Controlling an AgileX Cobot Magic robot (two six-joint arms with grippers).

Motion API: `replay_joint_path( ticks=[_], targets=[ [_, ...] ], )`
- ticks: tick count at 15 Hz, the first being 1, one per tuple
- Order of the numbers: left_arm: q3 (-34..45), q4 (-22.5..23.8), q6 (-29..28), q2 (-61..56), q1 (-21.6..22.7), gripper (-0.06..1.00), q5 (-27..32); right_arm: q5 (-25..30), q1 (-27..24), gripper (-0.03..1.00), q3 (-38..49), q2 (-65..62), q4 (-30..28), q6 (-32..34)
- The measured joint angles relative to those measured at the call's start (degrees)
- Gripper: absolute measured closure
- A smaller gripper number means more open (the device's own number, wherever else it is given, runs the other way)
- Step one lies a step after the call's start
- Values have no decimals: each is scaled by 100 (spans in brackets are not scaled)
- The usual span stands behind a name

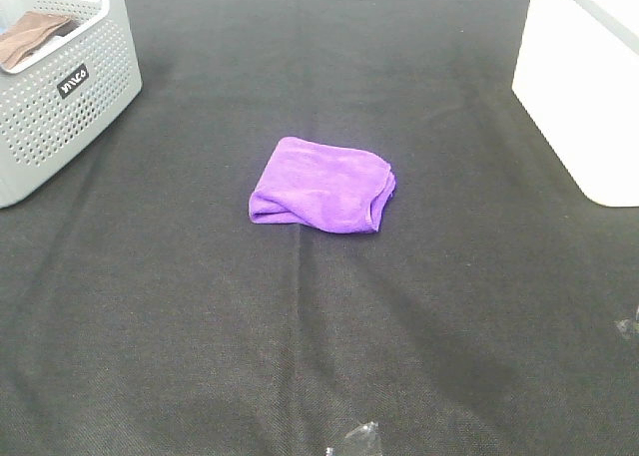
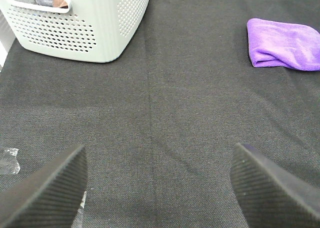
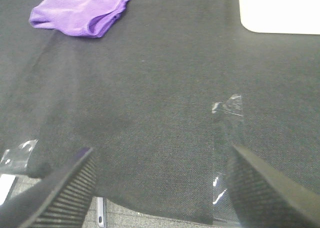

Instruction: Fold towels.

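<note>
While a black fabric table cover takes up almost the whole of the high view, creases are seen running across it toward the near edge. At the far right, part of a white container is seen standing on the cover, cut off by the frame. At the far left a grey perforated basket is set on the cover, and a brown cloth is seen lying inside it at its top. Near the middle of the cover, well apart from both the basket and the white container, the purple towel is laid in a folded, slightly bunched bundle, with a rolled fold along its near edge. No gripper is touching it.

In the left wrist view the left gripper is shown with its ribbed fingers spread wide apart above bare cover, nothing held between them; the towel and the basket are seen beyond it. In the right wrist view the right gripper is likewise shown spread apart and empty, close to the cover's near edge, where pieces of clear tape are stuck.
</note>
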Motion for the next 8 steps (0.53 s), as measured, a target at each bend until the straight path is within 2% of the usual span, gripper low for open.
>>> replay_joint_path(
  ticks=[8],
  targets=[
    [0, 0, 0, 0, 0, 21, 0, -34, -6, 27, 0, 0, 29, 0]
  ],
)
